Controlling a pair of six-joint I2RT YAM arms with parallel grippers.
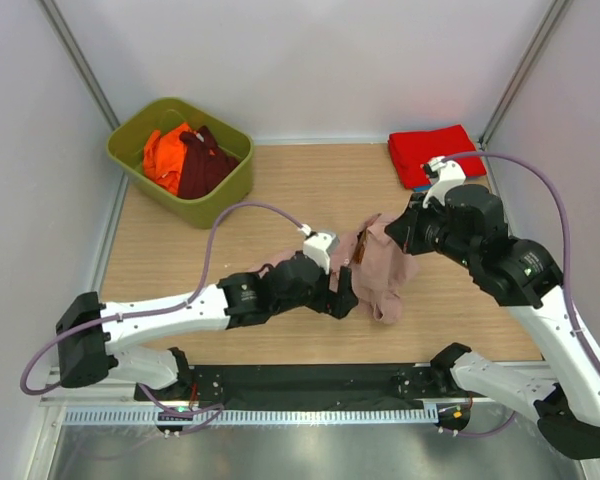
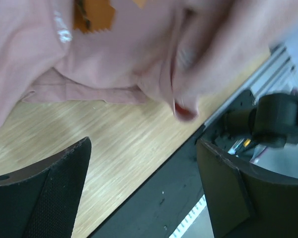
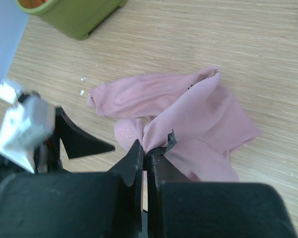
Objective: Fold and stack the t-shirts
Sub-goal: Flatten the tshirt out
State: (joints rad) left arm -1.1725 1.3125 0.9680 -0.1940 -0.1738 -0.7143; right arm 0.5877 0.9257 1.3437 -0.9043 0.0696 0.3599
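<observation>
R gripper (image 3: 148, 151) clamped on pink tee (image 3: 198, 114) — only a thin bunched fold, so cloth may slip out while lifted. L gripper (image 2: 141, 158) jaws wide apart, empty.

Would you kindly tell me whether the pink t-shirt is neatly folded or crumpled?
Crumpled. The pink t-shirt hangs bunched in uneven wrinkles over the table, a pinch of it in the shut right end effector.

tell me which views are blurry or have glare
left wrist: the pink t-shirt smears to a blur at upper right, with a glare patch beside its print; right wrist: shirt and table sharp, jaws of the right gripper soft; top external: sharp, evenly lit, only soft shadows.
</observation>
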